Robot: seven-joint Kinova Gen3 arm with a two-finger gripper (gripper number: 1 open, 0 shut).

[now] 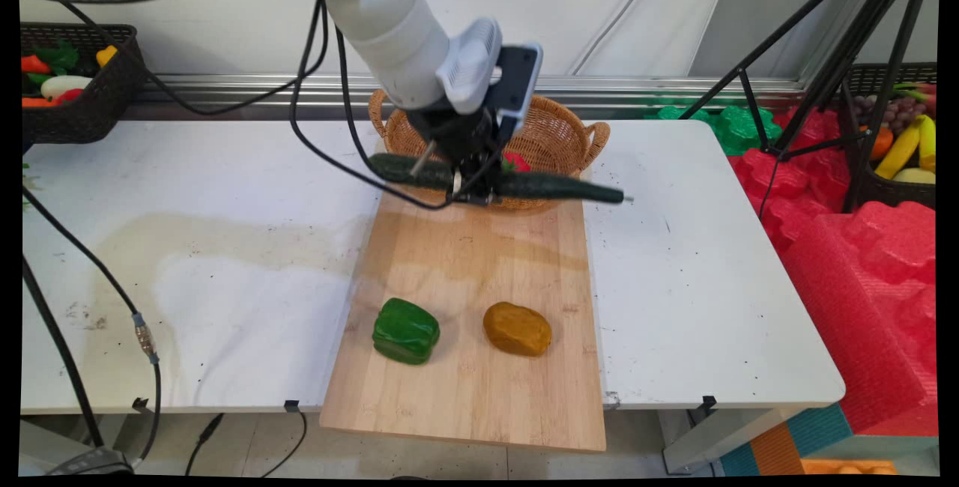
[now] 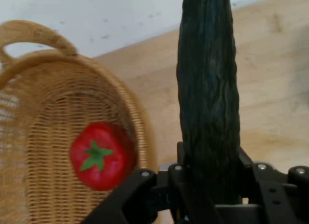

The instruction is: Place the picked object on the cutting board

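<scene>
Cucumber [image 1: 558,187], dark green and long, lies level in your end effector [image 1: 473,186], pinched near its middle, its ends pointing to 3 and 9 o'clock. It hangs above the near rim of the wicker basket [image 1: 558,135], where that rim meets the far end of the wooden cutting board [image 1: 464,270]. Your hand view shows the cucumber [image 2: 208,89] rising from the clamping end effector [image 2: 212,185], with a red tomato [image 2: 101,155] lying in the basket [image 2: 43,137] at 9 o'clock. On the board, toward 6 o'clock, sit a green bell pepper [image 1: 405,330] and, at its 3 o'clock, a brown potato [image 1: 517,329], apart. Board and basket rest on the white worktop [image 1: 704,285].
</scene>
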